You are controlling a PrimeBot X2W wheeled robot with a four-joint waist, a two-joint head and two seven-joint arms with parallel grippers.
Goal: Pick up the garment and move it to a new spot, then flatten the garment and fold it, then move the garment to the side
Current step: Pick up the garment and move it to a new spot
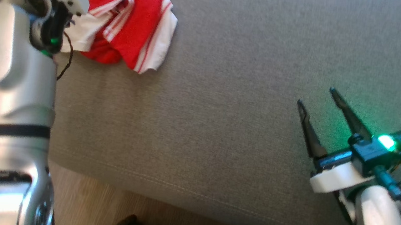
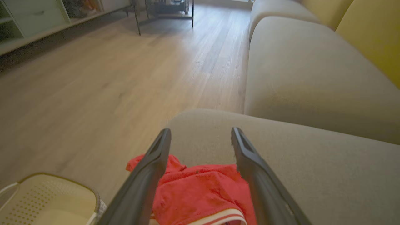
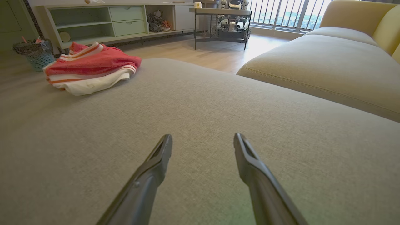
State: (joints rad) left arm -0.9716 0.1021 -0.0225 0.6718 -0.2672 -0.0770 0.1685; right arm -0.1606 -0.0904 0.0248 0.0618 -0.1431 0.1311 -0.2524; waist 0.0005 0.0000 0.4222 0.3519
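Looks barely begun: the red-and-white garment (image 1: 128,24) lies crumpled on the grey cushion (image 1: 222,110), left gripper (image 2: 200,134) spread above it, right gripper (image 1: 316,96) spread, empty, well apart

The garment (image 1: 135,25) is bright red with white bands that carry thin red stripes. The sofa seat (image 1: 220,128) is a plain grey-beige weave, the back cushions (image 2: 368,34) at the far right mustard yellow. The floor (image 2: 93,78) is pale wood planks. The basket (image 2: 47,200) at the near left is cream, dotted with small holes. The right gripper (image 1: 316,96) is black, with a green light at its base
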